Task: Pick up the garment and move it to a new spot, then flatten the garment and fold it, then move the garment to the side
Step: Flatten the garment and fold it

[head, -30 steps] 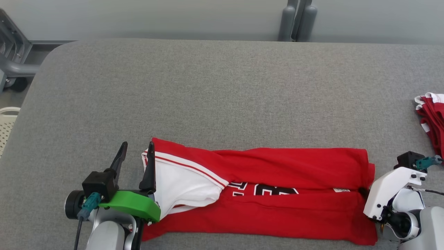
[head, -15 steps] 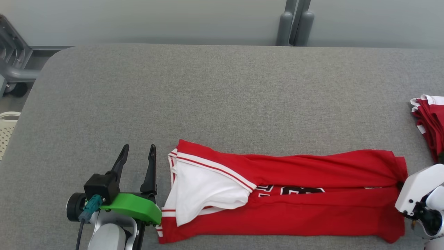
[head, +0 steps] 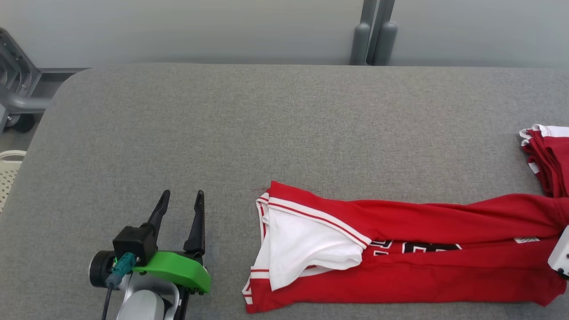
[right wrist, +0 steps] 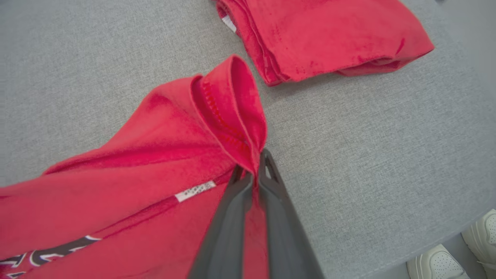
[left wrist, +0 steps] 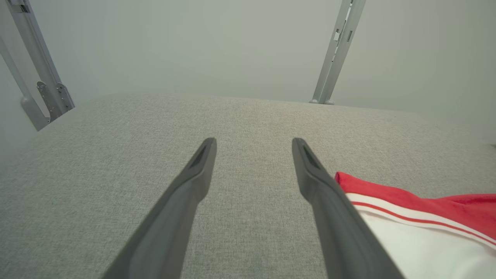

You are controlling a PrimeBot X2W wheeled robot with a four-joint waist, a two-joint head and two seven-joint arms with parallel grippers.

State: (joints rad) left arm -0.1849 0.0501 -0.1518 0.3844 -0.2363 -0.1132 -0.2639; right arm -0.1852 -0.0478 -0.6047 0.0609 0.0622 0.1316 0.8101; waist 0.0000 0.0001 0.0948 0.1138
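Garment [head: 422, 271] is a red jersey with white-and-red striped trim, folded into a long strip with a white panel flopped out at its left end. It's lying along the near edge of the grey table [head: 284, 133], right end close to another folded red pile [head: 549, 160]. Lettering [head: 418, 248] is black with a white outline but mostly tucked into the fold, so it's unreadable, and the little white tag [head: 526, 240] has print too tiny to make out. Right gripper [right wrist: 251, 164] is pinching the bunched hem at the right end, while the left gripper [head: 183, 193] sits spread wide, left of the garment and clear of it.
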